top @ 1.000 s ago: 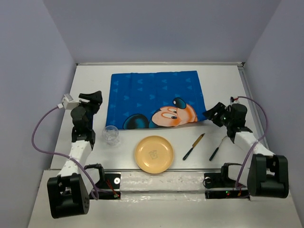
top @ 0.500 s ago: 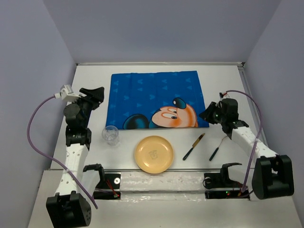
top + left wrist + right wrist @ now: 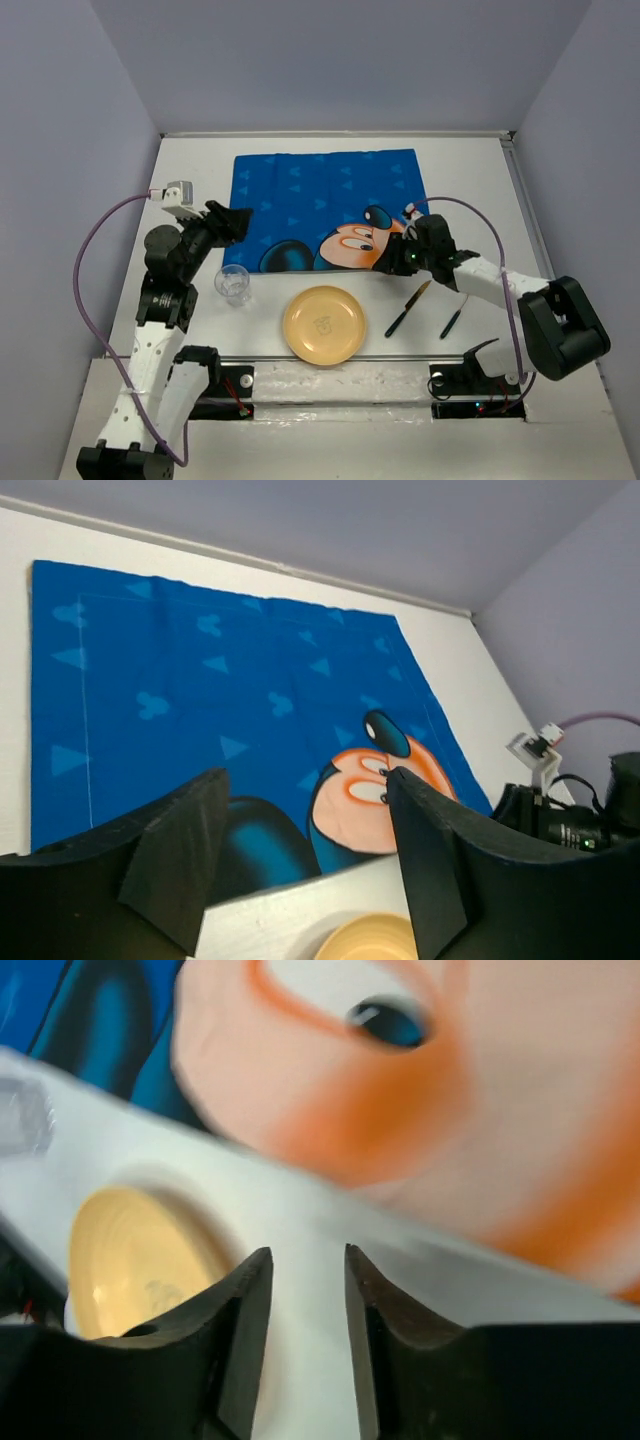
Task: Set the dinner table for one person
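Note:
The dinner table (image 3: 470,180) is a white top carrying a blue cartoon-mouse placemat (image 3: 325,205) at its middle back. In front of the mat lie a yellow plate (image 3: 323,325), a clear glass (image 3: 234,284) to its left, and two dark-handled utensils (image 3: 408,308) (image 3: 452,317) to its right. My left gripper (image 3: 235,222) hovers open at the mat's left edge, nothing between its fingers (image 3: 180,860). My right gripper (image 3: 385,262) hangs low over the mat's near edge, jaws narrowly open over bare table (image 3: 300,1220), empty. The plate (image 3: 130,1260) lies just beyond its fingertips.
Grey walls close the table at the back and both sides. A purple cable loops off each arm. The left wrist view shows the plate's rim (image 3: 370,940) below the jaws and the right arm (image 3: 570,815) at the far right.
My left gripper swung right, towards the placemat's left edge. My right gripper travelled left from the mat's right corner along its near edge, and its jaws are narrower than a second ago.

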Robot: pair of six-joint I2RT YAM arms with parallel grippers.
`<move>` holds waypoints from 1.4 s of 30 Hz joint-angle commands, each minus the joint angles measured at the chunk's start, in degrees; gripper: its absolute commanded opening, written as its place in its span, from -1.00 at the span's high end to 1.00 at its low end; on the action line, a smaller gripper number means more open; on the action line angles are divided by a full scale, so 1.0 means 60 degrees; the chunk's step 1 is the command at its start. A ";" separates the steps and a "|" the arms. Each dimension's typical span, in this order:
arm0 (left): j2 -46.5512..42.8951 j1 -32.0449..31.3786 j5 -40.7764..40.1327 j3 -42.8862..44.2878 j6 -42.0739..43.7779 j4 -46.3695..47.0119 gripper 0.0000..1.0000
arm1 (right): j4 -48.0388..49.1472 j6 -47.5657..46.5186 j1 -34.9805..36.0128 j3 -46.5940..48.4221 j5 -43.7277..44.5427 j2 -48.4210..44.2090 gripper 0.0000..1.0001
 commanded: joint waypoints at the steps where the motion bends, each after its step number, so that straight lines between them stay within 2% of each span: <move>1: -0.1024 -0.1162 -0.0859 0.0129 0.1402 -0.0747 -0.61 | 0.0293 0.0198 0.1198 -0.0705 -0.1236 -0.0407 0.03; 2: -0.1418 -0.1311 -0.1006 0.0129 0.1505 -0.0747 -0.81 | 0.0263 0.0257 0.1650 -0.0794 -0.0988 -0.0495 -0.03; 4: -0.1728 -0.1444 -0.1329 0.0100 0.1579 -0.0645 -0.98 | 0.0219 0.0447 0.1932 -0.0941 -0.0753 -0.0584 -0.10; 12: -0.1891 -0.1444 -0.1256 0.0085 0.1550 -0.0644 -0.98 | -0.0206 0.0448 0.2781 -0.0854 -0.0136 -0.0232 -0.10; 20: -0.1949 -0.1444 -0.1183 0.0070 0.1506 -0.0644 -0.98 | -0.0908 0.0536 0.2885 -0.0766 0.0055 -0.0687 -0.08; 24: -0.2037 -0.1444 -0.1256 0.0070 0.1491 -0.0673 -0.98 | -0.1011 0.0463 0.3075 -0.0605 0.0287 -0.0117 0.12; 26: -0.2081 -0.1444 -0.1315 0.0070 0.1491 -0.0688 -0.98 | -0.1011 0.0419 0.3076 -0.0546 0.0303 0.0089 0.15; 28: -0.2139 -0.1444 -0.1403 0.0070 0.1491 -0.0703 -0.98 | -0.1011 0.0419 0.3164 -0.0458 0.0347 0.0163 0.36; 30: -0.2198 -0.1444 -0.1505 0.0085 0.1491 -0.0732 -0.98 | -0.1171 0.0390 0.3164 -0.0298 0.0449 0.0018 0.75; 32: -0.2198 -0.1444 -0.1534 0.0099 0.1477 -0.0747 -0.98 | -0.1449 0.0317 0.3252 -0.0107 0.0566 -0.0521 0.98; 38: -0.2271 -0.1444 -0.1608 0.0143 0.1477 -0.0776 -0.98 | -0.2564 0.0112 0.3252 0.1371 0.0990 -0.1740 1.00; 42: -0.2345 -0.1488 -0.1710 0.0144 0.1491 -0.0834 -0.98 | -0.2375 -0.0444 0.3034 0.3083 0.2378 -0.0516 1.00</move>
